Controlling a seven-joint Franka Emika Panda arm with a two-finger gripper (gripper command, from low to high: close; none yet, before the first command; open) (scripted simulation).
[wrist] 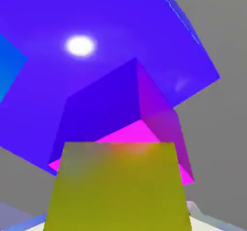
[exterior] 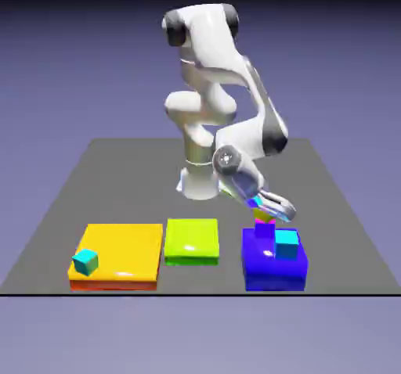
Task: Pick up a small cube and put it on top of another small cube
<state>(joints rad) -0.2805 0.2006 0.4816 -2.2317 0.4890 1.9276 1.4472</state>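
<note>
Between the jaws, which look closed on it, sits the small dull-yellow cube (wrist: 118, 189); it lines up with the hand, so I judge it gripped, though the fingertips are hidden. Just beyond it is the small magenta cube (wrist: 130, 133), turned at an angle to the yellow one, on top of the blue block (exterior: 272, 275). Whether the two cubes touch, I cannot tell.

The stacking seems to be near its end, and the likeliest failure is a poor release: the hand leans well over, so the yellow cube may land on an edge and roll off. If it comes down off-centre, it could overhang and tip; pressed too hard, it could push the magenta cube across the block. Beside that, the nearer cyan cube (exterior: 287, 244) is close enough for a finger to knock as the jaws spread.

Further out, on the worktop (exterior: 227, 278), lie the green slab (exterior: 192, 239) and the flat yellow slab (exterior: 121, 247) bearing another cyan cube (exterior: 85, 262); both look out of harm's way. No brand, label or writing can be read anywhere.
</note>
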